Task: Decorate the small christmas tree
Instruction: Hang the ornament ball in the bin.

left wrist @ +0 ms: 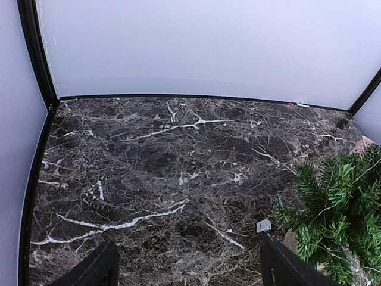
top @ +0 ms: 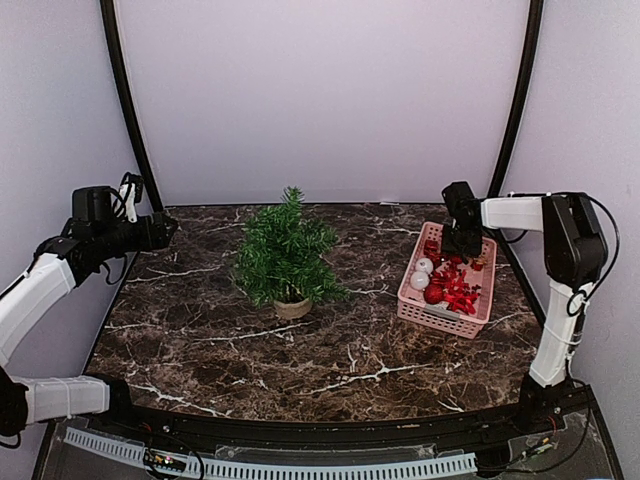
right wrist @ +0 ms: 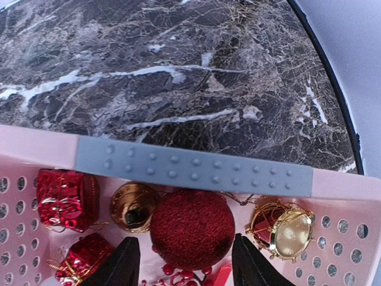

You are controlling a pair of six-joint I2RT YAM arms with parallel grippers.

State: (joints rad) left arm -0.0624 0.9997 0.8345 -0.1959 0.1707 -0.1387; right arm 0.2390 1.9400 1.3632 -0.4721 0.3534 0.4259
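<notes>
The small christmas tree (top: 287, 255), the only one, stands upright on its round tan base on the dark marble table (top: 300, 365), a little left of centre and towards the back. In the left wrist view its green branches (left wrist: 339, 220) fill the lower right corner, with one small pale tag (left wrist: 263, 226) lying on the table just beside them.

To the right, well apart from the tree, sits one pink basket (top: 440, 318) of ornaments. From above, two white balls (top: 420, 281) show among many red pieces. The right wrist view looks in over the basket's rim (right wrist: 345, 185), which carries one grey dotted strip (right wrist: 193, 167). Behind it lie two red gift-box ornaments (right wrist: 66, 199), one gold bell (right wrist: 134, 207), one red glitter ball (right wrist: 190, 229) and one red-and-gold drum (right wrist: 281, 229).

The right gripper (right wrist: 184, 238) hangs inside the basket at its far end, its two fingers (right wrist: 122, 262) part-way open and straddling the glitter ball. Whether they press on it cannot be told.

The left gripper (left wrist: 189, 244) hovers above the table's back left corner, away from the tree, with its jaws spread wide and nothing between them.
</notes>
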